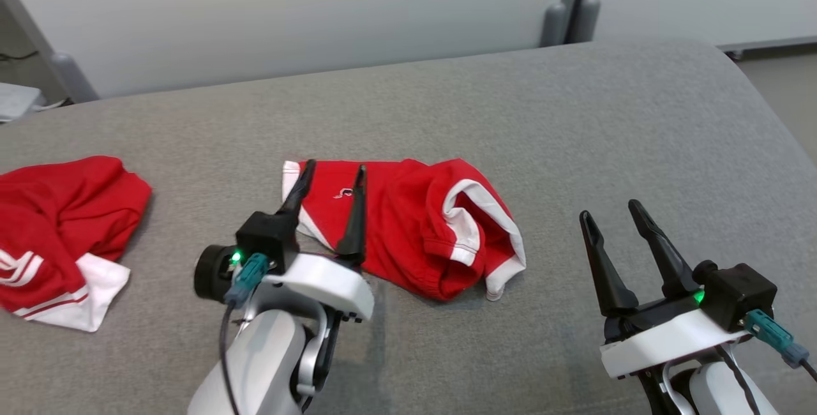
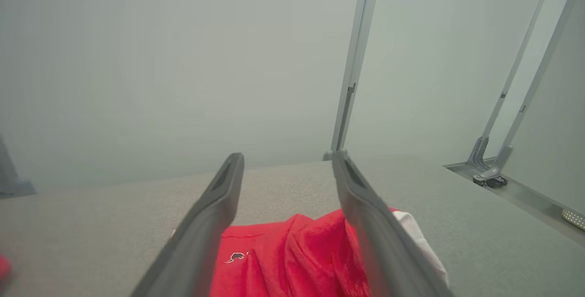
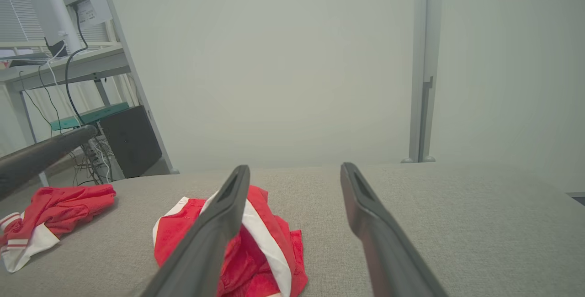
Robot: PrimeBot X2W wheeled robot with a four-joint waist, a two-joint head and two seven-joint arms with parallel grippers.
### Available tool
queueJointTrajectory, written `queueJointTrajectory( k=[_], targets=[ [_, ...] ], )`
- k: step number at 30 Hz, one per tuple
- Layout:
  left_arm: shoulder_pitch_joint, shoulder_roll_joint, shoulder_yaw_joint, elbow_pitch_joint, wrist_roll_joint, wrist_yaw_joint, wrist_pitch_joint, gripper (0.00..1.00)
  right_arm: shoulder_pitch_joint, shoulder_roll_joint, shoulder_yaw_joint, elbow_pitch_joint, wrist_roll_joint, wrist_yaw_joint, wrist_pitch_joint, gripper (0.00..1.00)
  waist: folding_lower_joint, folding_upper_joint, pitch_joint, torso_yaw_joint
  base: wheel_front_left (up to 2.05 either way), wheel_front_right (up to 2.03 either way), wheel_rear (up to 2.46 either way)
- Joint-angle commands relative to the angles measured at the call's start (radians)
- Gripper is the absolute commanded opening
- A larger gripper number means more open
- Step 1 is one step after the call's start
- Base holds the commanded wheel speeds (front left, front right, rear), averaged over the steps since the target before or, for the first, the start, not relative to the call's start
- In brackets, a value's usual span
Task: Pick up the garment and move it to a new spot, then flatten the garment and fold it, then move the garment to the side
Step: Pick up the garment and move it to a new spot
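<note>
The garment point(image 1: 408, 223) is a red piece with white trim, lying crumpled in the middle of the grey padded surface point(image 1: 574, 121). My left gripper point(image 1: 336, 166) hovers over the garment's left end, open, with nothing between its fingers. In the left wrist view the red garment point(image 2: 292, 251) lies just below and between the spread fingers of that gripper point(image 2: 287, 156). My right gripper point(image 1: 609, 209) is open and empty, off to the right of the garment and apart from it. The right wrist view has the garment point(image 3: 183, 237) to the left of this gripper point(image 3: 295, 167).
A second red and white garment point(image 1: 57, 223) lies bunched at the surface's left edge, also in the right wrist view point(image 3: 59, 201). A pale wall and a grey post point(image 1: 574, 0) stand behind. Bare grey surface stretches to the right and far side.
</note>
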Motion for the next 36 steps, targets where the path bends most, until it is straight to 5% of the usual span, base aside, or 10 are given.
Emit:
queueJointTrajectory(
  k=[1,7,15,27,36],
  targets=[
    [0.02,0.016,0.071,-0.078,0.038,0.012,-0.01,1.0,-0.001,0.007,0.002,-0.018,-0.021,0.007,-0.013,1.0,0.0,0.0,-0.028,0.037,0.0,0.0,0.0],
    [0.156,0.017,0.195,-0.219,0.114,0.022,-0.01,1.0,0.017,0.018,-0.02,-0.017,-0.049,0.007,-0.013,1.0,0.0,0.0,-0.051,0.075,0.0,0.0,0.0],
    [0.333,-0.002,0.358,-0.353,0.177,-0.019,-0.01,1.0,0.036,0.035,-0.08,-0.028,-0.074,0.007,-0.013,1.0,0.0,0.0,-0.074,0.108,0.0,0.0,0.0],
    [0.468,-0.015,0.389,-0.377,0.271,-0.138,-0.01,1.0,0.132,0.016,-0.103,-0.057,-0.081,0.007,-0.013,1.0,0.0,0.0,-0.111,0.128,0.0,0.0,0.0],
    [0.516,-0.018,0.388,-0.355,0.338,-0.15,-0.01,1.0,0.202,0.008,-0.092,-0.079,-0.078,0.007,-0.013,1.0,0.0,0.0,-0.128,0.132,0.0,0.0,0.0]
  ],
)
